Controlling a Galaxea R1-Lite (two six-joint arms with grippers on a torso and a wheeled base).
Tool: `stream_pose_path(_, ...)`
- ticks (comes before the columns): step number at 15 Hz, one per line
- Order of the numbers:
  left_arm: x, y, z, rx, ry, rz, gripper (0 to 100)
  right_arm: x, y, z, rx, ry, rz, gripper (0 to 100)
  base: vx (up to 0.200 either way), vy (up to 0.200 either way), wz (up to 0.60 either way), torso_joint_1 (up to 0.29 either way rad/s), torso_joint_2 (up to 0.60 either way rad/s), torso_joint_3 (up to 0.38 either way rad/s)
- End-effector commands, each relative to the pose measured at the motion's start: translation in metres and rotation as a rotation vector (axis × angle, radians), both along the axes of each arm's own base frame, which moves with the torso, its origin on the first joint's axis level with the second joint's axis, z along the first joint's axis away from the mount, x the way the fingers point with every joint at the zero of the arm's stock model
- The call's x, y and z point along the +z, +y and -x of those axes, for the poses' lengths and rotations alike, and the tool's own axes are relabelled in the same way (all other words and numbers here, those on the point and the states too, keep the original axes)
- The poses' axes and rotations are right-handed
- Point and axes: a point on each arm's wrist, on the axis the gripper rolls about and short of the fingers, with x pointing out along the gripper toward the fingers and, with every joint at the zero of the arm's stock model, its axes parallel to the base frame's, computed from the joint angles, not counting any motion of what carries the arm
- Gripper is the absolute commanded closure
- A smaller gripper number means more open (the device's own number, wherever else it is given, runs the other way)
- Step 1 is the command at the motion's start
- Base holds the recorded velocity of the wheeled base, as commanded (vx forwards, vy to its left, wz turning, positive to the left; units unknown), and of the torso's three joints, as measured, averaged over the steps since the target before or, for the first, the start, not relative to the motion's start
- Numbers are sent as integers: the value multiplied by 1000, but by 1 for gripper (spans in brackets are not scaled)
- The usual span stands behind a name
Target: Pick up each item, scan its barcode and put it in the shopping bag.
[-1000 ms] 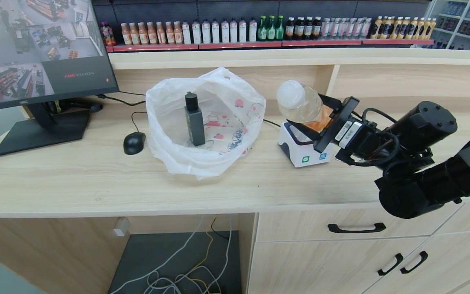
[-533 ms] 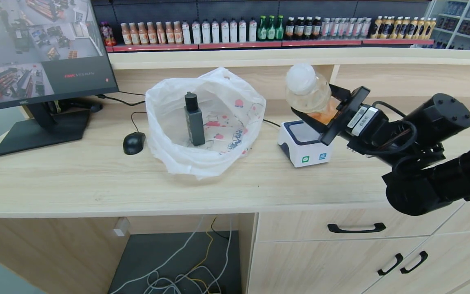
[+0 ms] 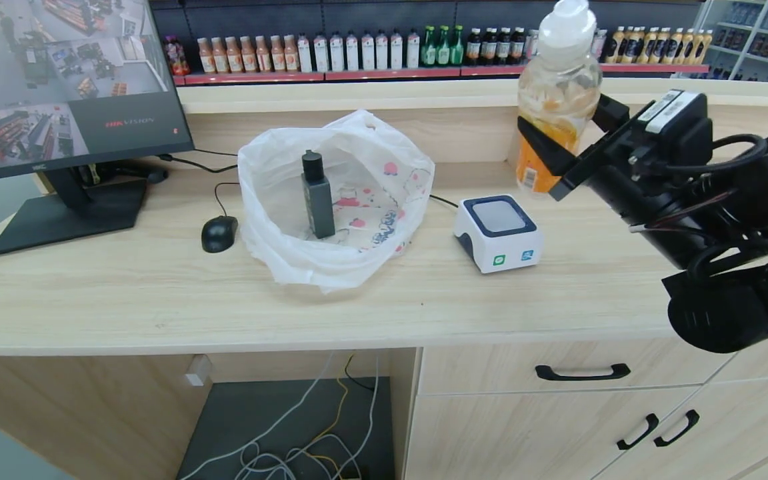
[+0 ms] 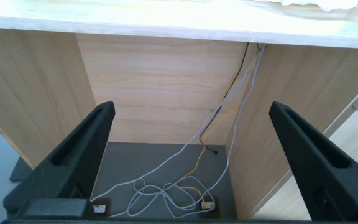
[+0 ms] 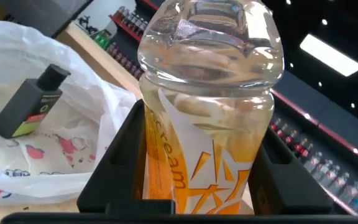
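Note:
My right gripper (image 3: 561,150) is shut on an orange drink bottle (image 3: 557,100) with a white cap, held nearly upright well above the counter, up and to the right of the white barcode scanner (image 3: 499,232). In the right wrist view the bottle (image 5: 207,124) fills the space between the fingers (image 5: 114,168). The white shopping bag (image 3: 334,200) stands open left of the scanner with a dark grey bottle (image 3: 318,197) upright inside; the right wrist view shows the same bag (image 5: 48,143) and dark bottle (image 5: 30,102). My left gripper (image 4: 191,162) is open, held nearly level in front of the counter, facing the open space under it with loose cables.
A monitor (image 3: 57,87) on its stand occupies the counter's far left, with a black mouse (image 3: 219,233) beside the bag. A raised wooden ledge (image 3: 424,93) runs behind the counter, shelves of bottles beyond it. Drawers with black handles (image 3: 583,372) sit below right.
My right gripper has lifted the orange bottle up off the scanner and to the right, turning it from lying tilted over the scanner window to nearly upright.

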Motion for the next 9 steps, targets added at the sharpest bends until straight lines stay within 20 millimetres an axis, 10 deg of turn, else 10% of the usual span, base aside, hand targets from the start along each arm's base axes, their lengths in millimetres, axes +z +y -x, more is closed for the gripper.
stream_pose_path(1,0,0,0,-1,0,1,0,10,-6,14,-3,15,-59,100,0,0,0,0,0,0)
stream_pose_path(9,0,0,0,-1,0,1,0,15,-16,32,47,176,-309,100,0,0,0,0,0,0)
